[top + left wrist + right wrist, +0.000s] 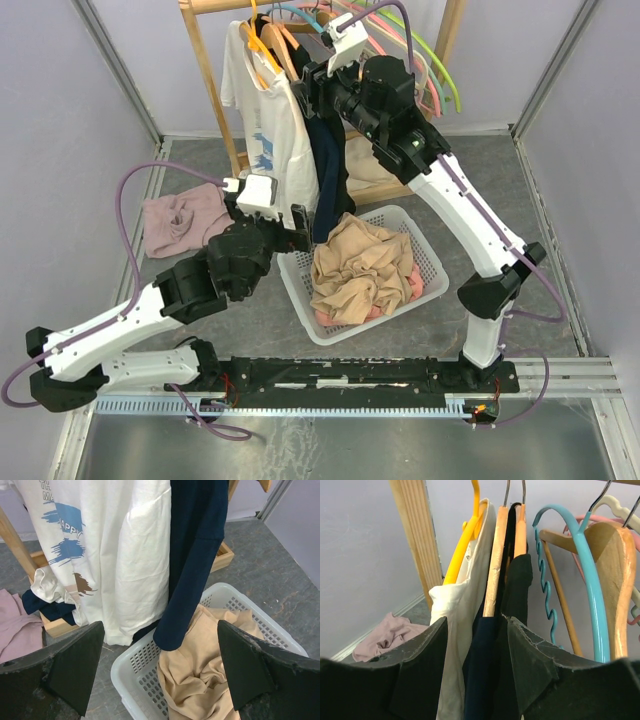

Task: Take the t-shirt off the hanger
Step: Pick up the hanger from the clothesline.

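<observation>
A white printed t-shirt (265,130) hangs on a yellow hanger (462,545) at the left of the wooden rack. A navy t-shirt (328,170) hangs beside it on a wooden hanger (495,560). My right gripper (312,85) is open up at the shoulders; its jaws stand on either side of the navy shirt (485,660) and the white shirt's edge (452,630), not pinching. My left gripper (300,225) is open and empty, low in front of both shirts, with the navy hem (195,545) and the white shirt (125,555) ahead of it.
A white basket (300,290) holding beige clothes (355,265) sits under the shirts. A pink cloth (180,220) lies on the floor at the left. Several bare hangers, one teal (585,565), hang at the right. The rack's wooden post (417,535) stands at the left.
</observation>
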{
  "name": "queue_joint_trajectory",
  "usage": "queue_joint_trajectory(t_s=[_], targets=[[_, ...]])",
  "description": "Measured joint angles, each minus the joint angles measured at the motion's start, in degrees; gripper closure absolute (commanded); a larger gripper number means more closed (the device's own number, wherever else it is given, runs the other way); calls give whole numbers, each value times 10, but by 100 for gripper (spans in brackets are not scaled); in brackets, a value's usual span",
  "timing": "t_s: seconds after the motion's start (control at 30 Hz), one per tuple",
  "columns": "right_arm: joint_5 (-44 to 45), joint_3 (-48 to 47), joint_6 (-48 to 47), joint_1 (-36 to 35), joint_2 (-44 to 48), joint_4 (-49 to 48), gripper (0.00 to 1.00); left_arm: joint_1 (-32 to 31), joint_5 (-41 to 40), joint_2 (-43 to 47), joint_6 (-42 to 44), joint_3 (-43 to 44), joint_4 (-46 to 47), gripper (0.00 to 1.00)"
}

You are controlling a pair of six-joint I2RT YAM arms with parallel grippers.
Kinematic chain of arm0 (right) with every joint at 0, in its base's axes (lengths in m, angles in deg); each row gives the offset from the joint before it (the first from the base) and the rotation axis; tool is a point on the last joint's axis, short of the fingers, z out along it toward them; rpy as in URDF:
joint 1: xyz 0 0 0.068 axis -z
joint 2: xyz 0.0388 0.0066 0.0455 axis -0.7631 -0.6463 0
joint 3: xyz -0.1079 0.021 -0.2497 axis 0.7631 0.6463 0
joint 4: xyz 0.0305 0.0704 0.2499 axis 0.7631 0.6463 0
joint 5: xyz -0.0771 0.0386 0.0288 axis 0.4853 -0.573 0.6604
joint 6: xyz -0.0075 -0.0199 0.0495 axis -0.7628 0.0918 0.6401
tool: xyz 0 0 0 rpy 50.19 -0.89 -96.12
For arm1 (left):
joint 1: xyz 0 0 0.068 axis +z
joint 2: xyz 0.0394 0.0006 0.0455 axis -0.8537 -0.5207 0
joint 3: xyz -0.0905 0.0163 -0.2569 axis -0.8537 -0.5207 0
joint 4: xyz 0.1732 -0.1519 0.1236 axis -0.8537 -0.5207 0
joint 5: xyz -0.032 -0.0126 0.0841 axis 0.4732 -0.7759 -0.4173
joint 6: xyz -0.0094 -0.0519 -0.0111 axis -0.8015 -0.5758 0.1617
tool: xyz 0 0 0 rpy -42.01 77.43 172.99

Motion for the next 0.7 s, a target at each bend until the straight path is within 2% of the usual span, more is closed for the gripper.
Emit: queue_joint_trajectory(t_s=[0.7], targets=[[45, -2, -15, 0, -1, -7, 45, 0, 1, 15, 0, -17, 4, 1]])
